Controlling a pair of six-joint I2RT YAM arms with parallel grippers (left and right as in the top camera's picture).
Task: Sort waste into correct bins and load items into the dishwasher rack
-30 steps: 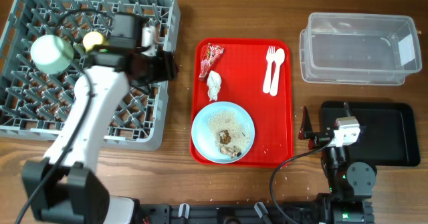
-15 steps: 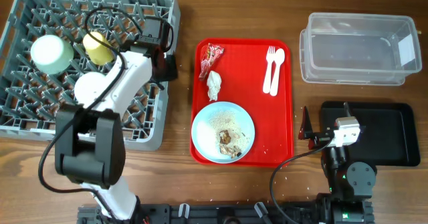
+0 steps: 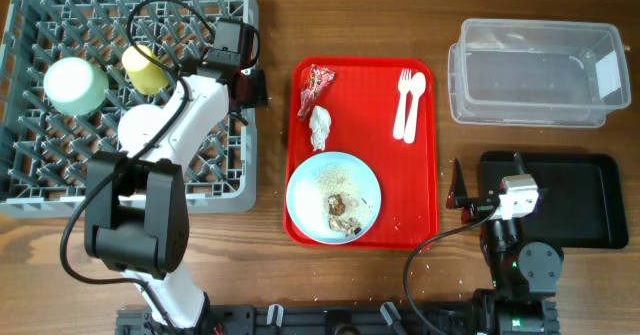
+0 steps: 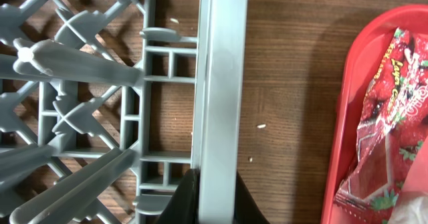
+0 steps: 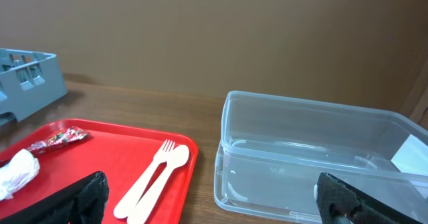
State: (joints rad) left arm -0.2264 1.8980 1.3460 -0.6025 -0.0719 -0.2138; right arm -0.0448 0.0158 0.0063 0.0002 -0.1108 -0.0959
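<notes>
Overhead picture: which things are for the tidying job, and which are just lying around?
For the job: rack, yellow cup, green bowl, plate, food scraps, wrapper, napkin, fork, spoon, clear tub, black tray.
Just lying about: red tray, loose crumbs.

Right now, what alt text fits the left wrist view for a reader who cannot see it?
The left pincer is shut on the side wall of the grey dishwasher rack at the frame's bottom edge. Wooden table lies to the right, then the red tray carrying a shiny snack wrapper.
</notes>
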